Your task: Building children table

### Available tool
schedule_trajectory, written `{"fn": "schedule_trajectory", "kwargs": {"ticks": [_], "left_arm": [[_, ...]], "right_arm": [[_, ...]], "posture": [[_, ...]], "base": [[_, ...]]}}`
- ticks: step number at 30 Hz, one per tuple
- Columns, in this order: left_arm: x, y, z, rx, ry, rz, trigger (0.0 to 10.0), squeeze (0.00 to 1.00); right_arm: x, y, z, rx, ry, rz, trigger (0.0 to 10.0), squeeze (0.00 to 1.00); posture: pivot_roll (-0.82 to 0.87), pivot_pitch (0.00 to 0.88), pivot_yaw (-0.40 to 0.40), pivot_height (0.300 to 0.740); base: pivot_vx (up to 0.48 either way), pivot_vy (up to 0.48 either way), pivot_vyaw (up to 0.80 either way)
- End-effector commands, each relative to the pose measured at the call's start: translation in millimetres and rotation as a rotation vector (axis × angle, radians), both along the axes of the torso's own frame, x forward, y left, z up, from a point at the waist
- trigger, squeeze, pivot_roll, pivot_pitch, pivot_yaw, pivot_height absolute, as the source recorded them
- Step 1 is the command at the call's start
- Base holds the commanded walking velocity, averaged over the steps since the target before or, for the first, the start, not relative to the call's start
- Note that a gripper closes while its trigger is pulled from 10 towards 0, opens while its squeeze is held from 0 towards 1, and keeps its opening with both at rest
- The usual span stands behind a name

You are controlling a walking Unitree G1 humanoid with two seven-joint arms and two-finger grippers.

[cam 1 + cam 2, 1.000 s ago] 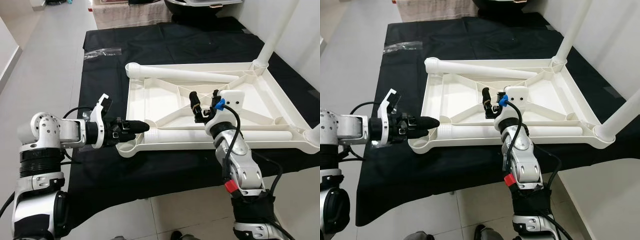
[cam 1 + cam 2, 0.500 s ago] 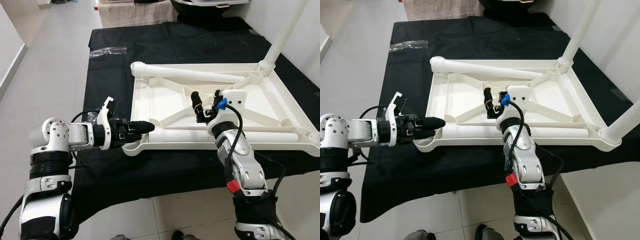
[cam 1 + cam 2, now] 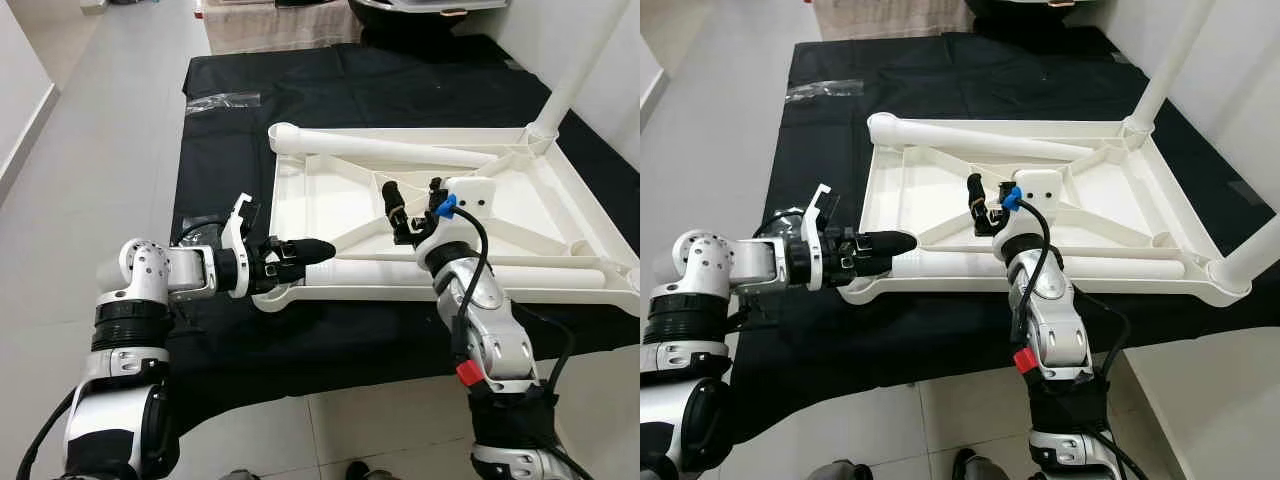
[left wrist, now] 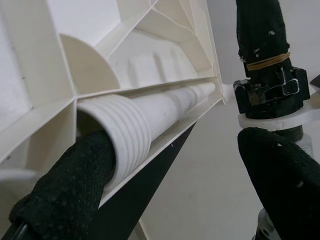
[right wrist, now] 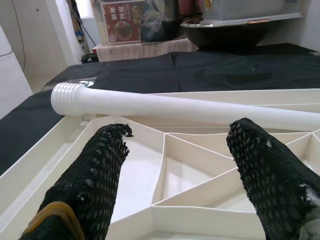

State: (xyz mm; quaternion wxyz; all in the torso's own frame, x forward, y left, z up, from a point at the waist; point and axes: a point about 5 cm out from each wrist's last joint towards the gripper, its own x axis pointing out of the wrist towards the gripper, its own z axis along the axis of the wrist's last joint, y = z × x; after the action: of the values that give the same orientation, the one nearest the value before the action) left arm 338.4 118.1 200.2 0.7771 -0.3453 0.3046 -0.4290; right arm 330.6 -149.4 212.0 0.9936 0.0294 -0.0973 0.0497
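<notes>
Tabletop: a white plastic tabletop (image 3: 480, 200) lay upside down on a black cloth (image 3: 300, 110), ribbed underside facing up.
Standing legs: one white leg (image 3: 575, 70) stood upright in the far right corner socket; a second (image 3: 1255, 250) rose from the near right corner.
Loose legs: one leg (image 3: 390, 148) lay inside the tray along its far edge, threaded end toward the robot's left; another (image 3: 470, 272) lay along the near edge.
Left gripper: the left gripper (image 3: 305, 252) reached in from the left at the near left corner of the tabletop, its tips at the threaded end of the near leg. In the left wrist view its fingers (image 4: 65, 185) were spread, one lying against the ridged end of that leg (image 4: 145, 125).
Right gripper: the right gripper (image 3: 395, 210) hovered over the middle ribs of the tabletop, fingers (image 5: 95, 175) parted with nothing between them.
Floor: pale tiles (image 3: 90, 150) lay to the left of the cloth.
Bag: a clear plastic bag (image 3: 222, 100) lay on the cloth near its far left corner.
</notes>
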Motion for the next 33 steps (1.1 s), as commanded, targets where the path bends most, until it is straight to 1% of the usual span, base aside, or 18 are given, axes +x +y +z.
{"fn": "schedule_trajectory", "kwargs": {"ticks": [1, 6, 8, 12, 13, 16, 20, 24, 25, 33], "left_arm": [[0.0, -4.1, -1.7, -0.002, 0.008, -0.017, 10.0, 0.0], [3.9, -6.9, -0.2, -0.01, -0.007, -0.007, 10.0, 0.0], [7.6, -7.8, 0.9, -0.047, 0.02, 0.014, 10.0, 0.0], [8.2, -8.1, 1.7, -0.045, 0.009, 0.014, 10.0, 0.0], [8.7, -7.9, 4.6, -0.07, 0.001, 0.018, 10.0, 0.0], [8.6, -7.6, 6.5, -0.079, -0.011, 0.018, 10.0, 0.0], [7.0, -7.5, 13.5, -0.138, -0.044, 0.02, 10.0, 0.0], [7.1, -8.0, 16.0, -0.155, -0.05, 0.02, 10.0, 0.0], [7.8, -8.4, 21.3, -0.183, -0.064, 0.019, 10.0, 0.0], [8.0, -10.1, 20.7, -0.154, -0.052, 0.014, 10.0, 0.0]], "right_arm": [[-1.6, -1.4, -0.1, 0.017, 0.007, 0.003, 10.0, 0.0], [-1.8, -2.7, 0.6, 0.016, 0.008, -0.003, 10.0, 0.0], [-1.2, -2.7, 1.0, 0.015, 0.01, -0.002, 10.0, 0.0], [-1.1, -3.0, 1.8, 0.018, 0.007, -0.004, 10.0, 0.0], [-1.0, -3.3, 2.6, 0.019, 0.005, -0.003, 10.0, 0.0], [-0.9, -3.8, 3.2, 0.022, 0.003, -0.004, 10.0, 0.0], [-0.7, -5.7, 9.3, 0.01, -0.028, -0.006, 10.0, 0.0], [-1.2, -6.3, 9.9, 0.025, -0.029, -0.008, 10.0, 0.0], [-1.5, -7.0, 10.0, 0.031, -0.028, -0.004, 10.0, 0.0], [0.0, -11.6, 12.4, 0.027, -0.033, -0.018, 10.0, 0.0]], "posture": [[0.09, 0.158, -0.013, 0.74], [0.09, 0.168, -0.004, 0.74], [0.09, 0.173, -0.002, 0.74], [0.08, 0.174, -0.003, 0.74], [0.08, 0.174, -0.003, 0.74], [0.08, 0.177, -0.005, 0.74], [0.08, 0.18, -0.004, 0.74], [0.08, 0.184, -0.004, 0.74], [0.08, 0.183, -0.008, 0.74], [0.08, 0.187, -0.007, 0.74]], "base": [[0.0, 0.0, 0.0], [0.0, 0.0, 0.0], [0.0, 0.0, 0.0], [0.0, 0.0, 0.0], [0.0, 0.0, 0.0], [0.0, 0.0, 0.0], [0.0, 0.0, 0.0], [0.0, 0.0, 0.0], [0.0, 0.0, 0.0], [0.0, 0.0, 0.0]]}}
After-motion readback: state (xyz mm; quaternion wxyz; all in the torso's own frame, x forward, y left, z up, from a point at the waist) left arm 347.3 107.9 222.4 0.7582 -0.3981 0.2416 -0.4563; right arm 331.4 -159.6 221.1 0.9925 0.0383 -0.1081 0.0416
